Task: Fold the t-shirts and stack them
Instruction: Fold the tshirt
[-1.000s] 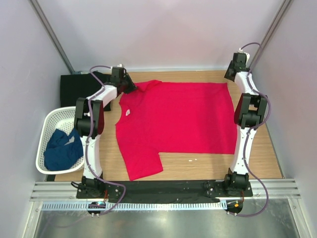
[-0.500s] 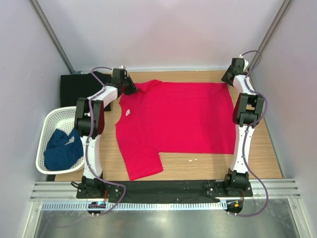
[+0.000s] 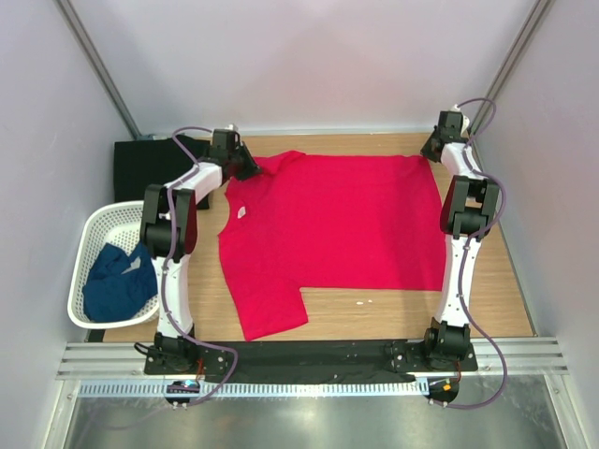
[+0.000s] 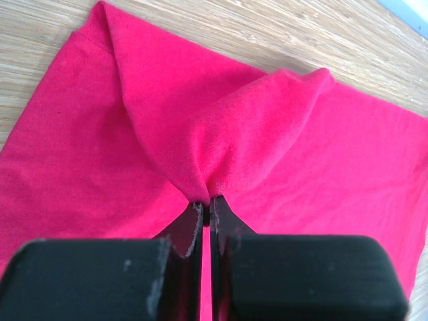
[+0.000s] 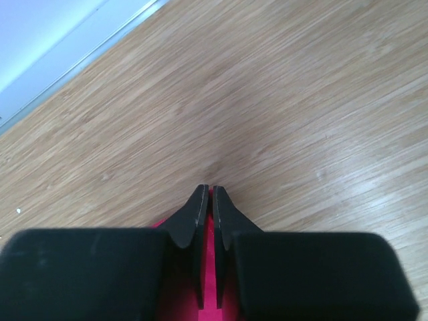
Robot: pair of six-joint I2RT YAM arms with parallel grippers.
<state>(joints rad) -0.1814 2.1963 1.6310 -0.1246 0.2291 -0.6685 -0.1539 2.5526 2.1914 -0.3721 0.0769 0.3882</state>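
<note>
1. Against one second ago, the right arm's wrist sits a little lower and nearer the cloth. Over the last half second it has hardly shifted. The left arm has not moved.
2. The far right corner of the red t-shirt [image 3: 337, 234] is drawn in slightly compared with a second ago. The rest of its outline is unchanged.
3. Left claw [image 4: 206, 204] – fingers pressed together on a pinch of the red cloth at the far left sleeve and shoulder. The fabric rises from the pinch in a raised fold.
4. Right claw [image 5: 207, 190] – fingers nearly closed at the shirt's far right hem corner. A strip of red shows between them, with bare wooden counter [image 5: 267, 100] just beyond the tips.
5. The red t-shirt lies spread flat across the middle of the counter, its collar toward the left arm and its hem toward the right. A small white neck label [image 3: 241, 212] shows at the collar. The near sleeve points toward the arm bases and the body is smooth with few wrinkles.
6. A black t-shirt [image 3: 140, 168] lies at the far left corner, behind the left arm.
7. A dark blue t-shirt [image 3: 117, 281] sits crumpled inside the white mesh basket [image 3: 98, 224], off the counter's left edge.
</note>
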